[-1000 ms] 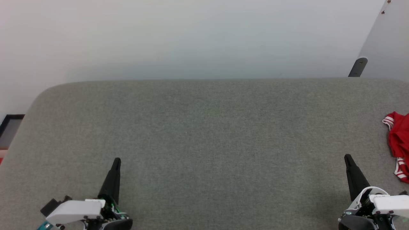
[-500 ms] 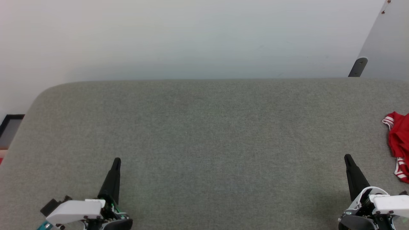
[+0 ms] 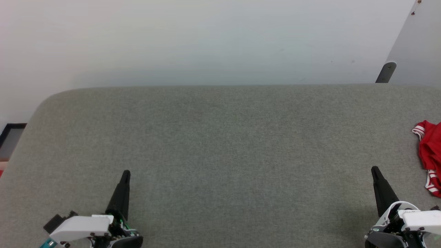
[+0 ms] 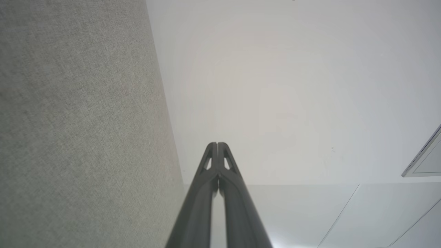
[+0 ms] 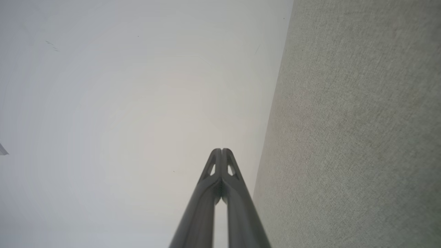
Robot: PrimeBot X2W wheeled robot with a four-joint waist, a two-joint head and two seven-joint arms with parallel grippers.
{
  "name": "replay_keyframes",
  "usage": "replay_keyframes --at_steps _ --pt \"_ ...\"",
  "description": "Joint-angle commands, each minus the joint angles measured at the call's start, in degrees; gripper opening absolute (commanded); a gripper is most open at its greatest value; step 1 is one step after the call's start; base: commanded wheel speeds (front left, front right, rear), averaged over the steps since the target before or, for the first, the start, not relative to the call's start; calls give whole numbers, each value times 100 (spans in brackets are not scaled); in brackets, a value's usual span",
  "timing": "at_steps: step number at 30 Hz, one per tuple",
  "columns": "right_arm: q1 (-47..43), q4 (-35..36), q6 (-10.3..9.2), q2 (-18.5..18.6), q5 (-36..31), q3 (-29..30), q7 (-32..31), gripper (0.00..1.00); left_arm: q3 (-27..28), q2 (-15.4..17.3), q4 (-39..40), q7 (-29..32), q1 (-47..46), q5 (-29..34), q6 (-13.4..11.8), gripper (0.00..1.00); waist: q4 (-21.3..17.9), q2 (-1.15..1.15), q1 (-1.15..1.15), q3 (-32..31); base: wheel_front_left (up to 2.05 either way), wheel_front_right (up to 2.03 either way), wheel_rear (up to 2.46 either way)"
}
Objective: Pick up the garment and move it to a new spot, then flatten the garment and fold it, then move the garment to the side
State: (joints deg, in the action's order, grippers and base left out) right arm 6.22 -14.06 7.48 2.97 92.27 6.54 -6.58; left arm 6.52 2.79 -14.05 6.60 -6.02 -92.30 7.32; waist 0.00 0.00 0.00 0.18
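Crumpled garment (image 3: 430, 151) at the right edge of the table (image 3: 220, 137), right of the right gripper (image 3: 375, 170), not touching; well apart from the left gripper (image 3: 126, 173). Long axis near-to-far, striped trim at both ends. Both jaws pressed together, holding nothing.

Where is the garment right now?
In the head view, the garment lies bunched on the grey surface at the picture's right edge, just beyond the right gripper.

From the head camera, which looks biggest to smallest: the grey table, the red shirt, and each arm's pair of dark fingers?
1. The grey table, by far.
2. The garment, though the picture's edge cuts it off.
3. The left fingers and right fingers look alike, both shut; I won't rank them.
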Motion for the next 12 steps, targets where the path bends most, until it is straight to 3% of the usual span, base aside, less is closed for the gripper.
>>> replay_keyframes --at_steps 1,12 --pt "16 0 2 -21 28 -1 -12 0 10 2 -5 8 -52 -20 31 0 0 0 0 0 0 0 0" --pt "16 0 2 -21 28 -1 -11 0 9 2 -5 8 -52 -20 31 0 0 0 0 0 0 0 0"
